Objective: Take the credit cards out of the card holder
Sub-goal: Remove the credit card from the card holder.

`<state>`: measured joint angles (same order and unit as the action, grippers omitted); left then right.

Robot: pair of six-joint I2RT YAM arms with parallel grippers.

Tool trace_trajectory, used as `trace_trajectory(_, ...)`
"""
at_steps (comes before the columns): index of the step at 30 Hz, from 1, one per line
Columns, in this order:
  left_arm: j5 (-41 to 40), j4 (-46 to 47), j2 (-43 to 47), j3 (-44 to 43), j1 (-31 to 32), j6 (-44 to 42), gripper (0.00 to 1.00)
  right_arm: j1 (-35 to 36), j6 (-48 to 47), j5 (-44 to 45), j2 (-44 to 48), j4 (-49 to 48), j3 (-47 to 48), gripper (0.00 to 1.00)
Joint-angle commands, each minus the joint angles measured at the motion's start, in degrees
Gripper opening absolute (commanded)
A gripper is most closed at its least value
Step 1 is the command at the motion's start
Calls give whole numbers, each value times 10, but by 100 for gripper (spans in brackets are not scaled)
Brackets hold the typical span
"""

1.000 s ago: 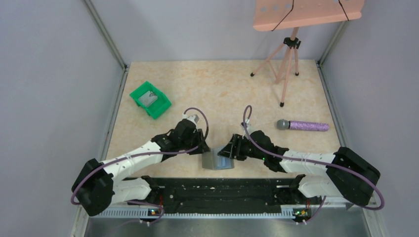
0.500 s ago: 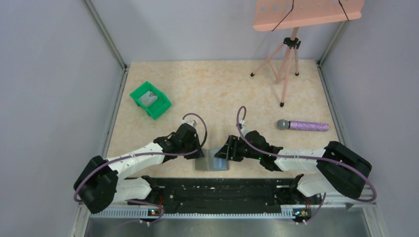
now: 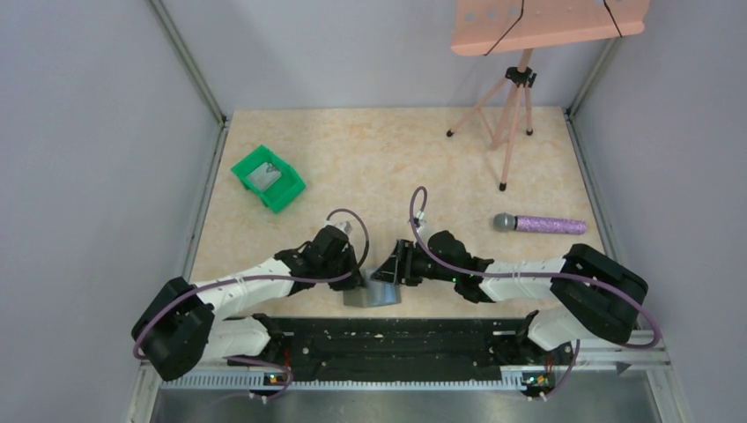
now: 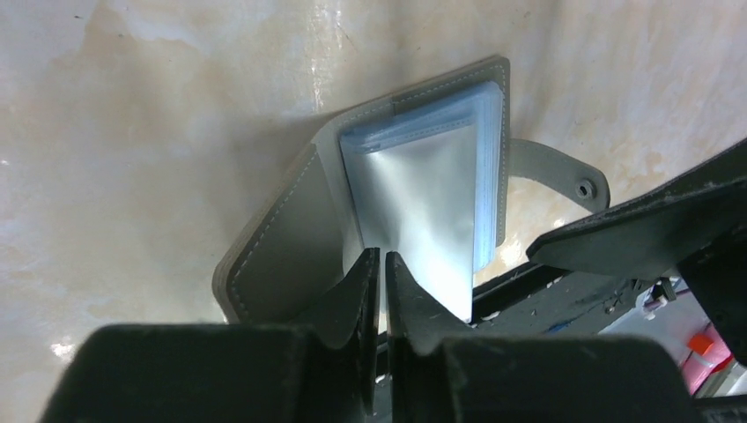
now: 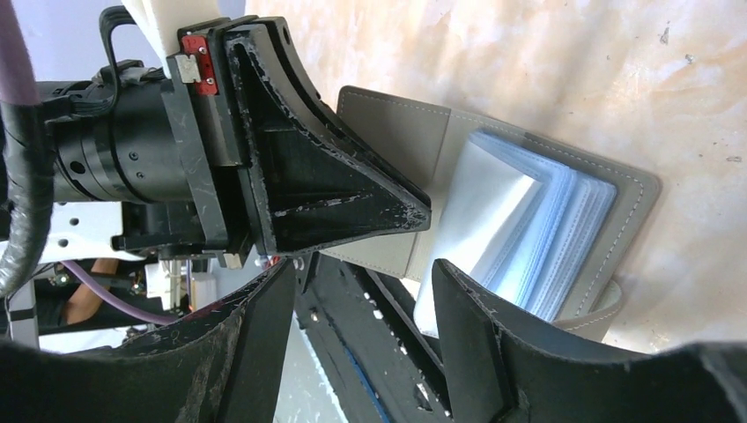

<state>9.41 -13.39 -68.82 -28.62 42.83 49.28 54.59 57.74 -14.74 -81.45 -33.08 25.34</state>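
Observation:
The grey card holder (image 3: pixel 377 293) lies open at the table's near edge, with a stack of blue-tinted clear sleeves (image 4: pixel 489 176) on one half. A pale silvery leaf (image 4: pixel 423 203) stands up from that stack; whether it is a credit card or a sleeve I cannot tell. My left gripper (image 4: pixel 381 254) is shut just beside this leaf, its jaws almost touching. In the right wrist view my right gripper (image 5: pixel 364 269) stands open just beside the holder (image 5: pixel 396 132), one finger (image 5: pixel 467 308) in front of the sleeves, nothing between its jaws. Seen from above, the two grippers (image 3: pixel 357 280) (image 3: pixel 392 269) meet over the holder.
A green bin (image 3: pixel 268 178) with a grey thing in it sits at the back left. A purple microphone (image 3: pixel 542 225) lies to the right, a pink tripod (image 3: pixel 511 115) behind it. The black rail (image 3: pixel 388 339) runs just in front of the holder's near side. The holder's snap strap (image 4: pixel 564 176) sticks out sideways.
The left gripper has closed from partly open beside the pale leaf. The right gripper and the holder have shifted a little left, and the left gripper toward the near edge.

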Motion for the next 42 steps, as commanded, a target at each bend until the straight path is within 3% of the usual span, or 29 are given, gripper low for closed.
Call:
trace_trajectory(1,-15,-20,38,-23,-6,-2,17,7,-2,1,-3,-27,20,58)
trace_trajectory(4,-65,-83,67,-58,-7,-12,29,7,-10,18,3,6,19,58)
trace_trajectory(8,-116,-146,90,-75,-7,-20,34,7,-20,43,13,39,12,58)
trace_trajectory(28,-147,-224,109,-90,-8,-39,51,8,-31,40,-12,27,-2,58)
trace_trajectory(33,-140,-224,105,-76,-7,-36,52,7,-31,37,-25,24,-3,58)
trace_trajectory(37,-106,-166,102,-45,-8,-37,50,7,-33,40,-27,26,-3,58)
trace_trajectory(42,-67,-128,82,-31,-8,-18,30,7,-41,50,-18,54,-1,58)
